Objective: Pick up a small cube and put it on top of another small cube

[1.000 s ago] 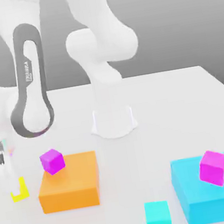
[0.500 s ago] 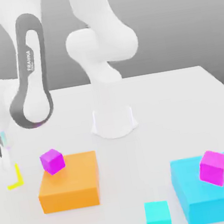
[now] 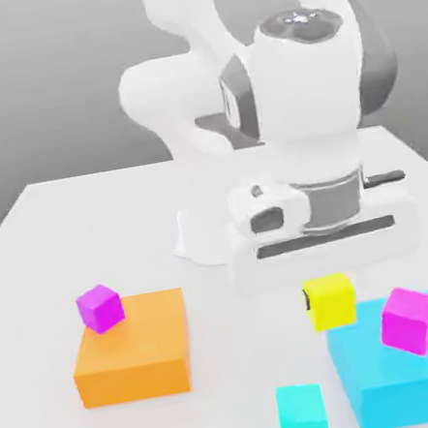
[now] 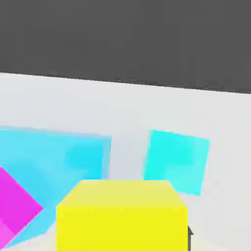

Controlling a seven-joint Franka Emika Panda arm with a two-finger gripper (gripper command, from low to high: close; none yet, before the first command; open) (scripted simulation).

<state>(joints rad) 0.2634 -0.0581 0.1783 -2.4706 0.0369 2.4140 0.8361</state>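
Yellow cube carried over the lower right of the surface.
The gripper (image 3: 328, 282) pinches the one small yellow cube (image 3: 330, 301) just above the big cyan block (image 3: 409, 386); two magenta cubes (image 3: 100, 308) (image 3: 409, 320), one small cyan cube (image 3: 302, 417), one orange block (image 3: 135, 349).

Exterior view faces the arm across the table (image 3: 80, 211), hand view close above yellow cube (image 4: 122, 215), both showing it.

No text, label, brand, number or sign can be read on the arm, the blocks or the table.
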